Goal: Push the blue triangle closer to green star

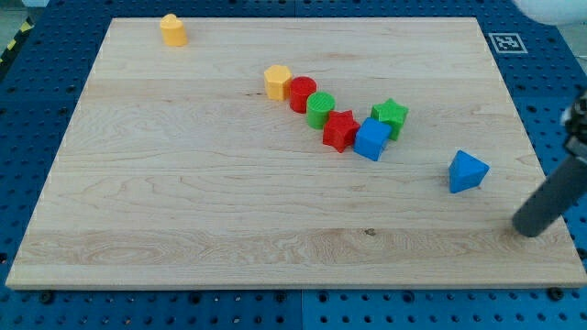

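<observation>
Blue triangle (468, 171) sits right of centre on the worktop (183, 202), apart from the green star (391, 115). My tip (527, 229), a plain rod without jaws, rests at lower right, near the triangle.

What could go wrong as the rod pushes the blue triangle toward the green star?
My tip sits to the view's right of the blue triangle, slightly lower, so an off-centre push may spin it aside. The blue cube touches the green star; overshooting could knock that cluster, including the red star.
</observation>
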Robot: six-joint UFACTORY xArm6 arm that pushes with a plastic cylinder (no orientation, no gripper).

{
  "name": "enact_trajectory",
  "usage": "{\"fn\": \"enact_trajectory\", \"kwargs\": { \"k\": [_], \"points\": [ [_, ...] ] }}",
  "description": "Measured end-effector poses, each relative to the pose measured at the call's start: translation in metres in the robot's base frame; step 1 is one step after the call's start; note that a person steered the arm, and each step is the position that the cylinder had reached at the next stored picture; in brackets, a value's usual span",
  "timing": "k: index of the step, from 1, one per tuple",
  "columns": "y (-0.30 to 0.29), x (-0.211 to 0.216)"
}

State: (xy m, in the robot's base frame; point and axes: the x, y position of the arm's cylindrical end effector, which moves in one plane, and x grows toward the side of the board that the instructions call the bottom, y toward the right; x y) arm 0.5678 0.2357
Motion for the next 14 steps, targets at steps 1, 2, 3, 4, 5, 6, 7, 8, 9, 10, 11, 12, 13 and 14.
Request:
{"fn": "enact_trajectory", "kwargs": {
  "k": [1,2,3,4,5,6,7,8,9,10,11,12,13,14],
  "points": [
    [-0.024,-0.025],
    [-0.024,-0.057],
    [-0.024,-0.075],
    [-0.024,-0.063],
    [-0.024,-0.038],
    [-0.045,-0.042],
    [-0.053,-0.08],
    [-0.053,-0.132],
    [-0.054,-0.16],
    [-0.05,-0.16],
    [-0.018,-0.172],
    [0.015,-0.188],
    [0.044,-0.193],
    [0.07,-0.208]
  ]
}}
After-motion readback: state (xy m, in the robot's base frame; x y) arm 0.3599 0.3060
